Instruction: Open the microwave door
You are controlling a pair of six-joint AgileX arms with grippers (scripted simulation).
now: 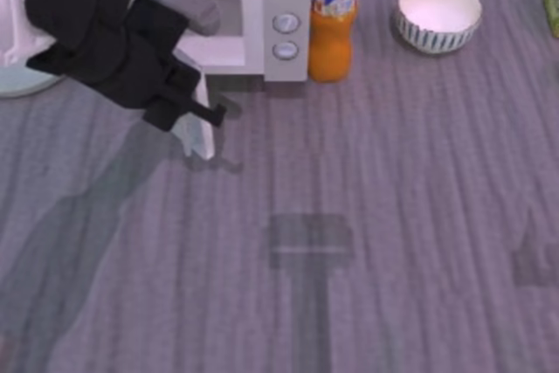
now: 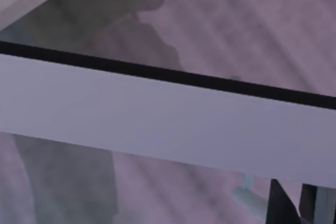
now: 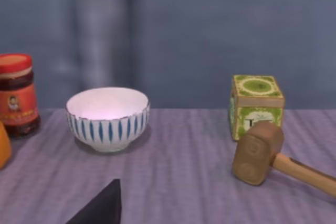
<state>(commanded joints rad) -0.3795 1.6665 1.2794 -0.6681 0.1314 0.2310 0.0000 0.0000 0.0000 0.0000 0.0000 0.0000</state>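
Top view: microwave (image 1: pixel 249 15) at the table's (image 1: pixel 393 216) far edge, left of centre, two knobs (image 1: pixel 286 37) on its front panel. Door (image 1: pixel 199 115) is swung out toward the near side, seen edge-on as a narrow white strip, cavity open behind it. Left arm reaches in from the top left; left tool (image 1: pixel 208 113) sits at the door's free edge, dark fingers (image 1: pixel 218 113) against the panel. The tool looks to be on the door edge, but cannot tell how wide it is or whether it truly grips. Orange bottle (image 1: pixel 334 15) stands just right of the microwave, touching or nearly so. Striped bowl (image 1: pixel 438 13) farther right, apart from the bottle. Right arm itself out of frame, only shadows on the table. Left wrist view: door (image 2: pixel 168 119) fills the frame as a wide pale band with a black strip along one side, table behind it, dark finger (image 2: pixel 281 208) at the corner. Right wrist view: bowl (image 3: pixel 107 118), red-lidded jar (image 3: pixel 17 95), green box (image 3: pixel 255 103) and wooden mallet (image 3: pixel 260 153) on the table; only one dark tip of the right tool (image 3: pixel 100 208) shows, so its opening cannot be told.
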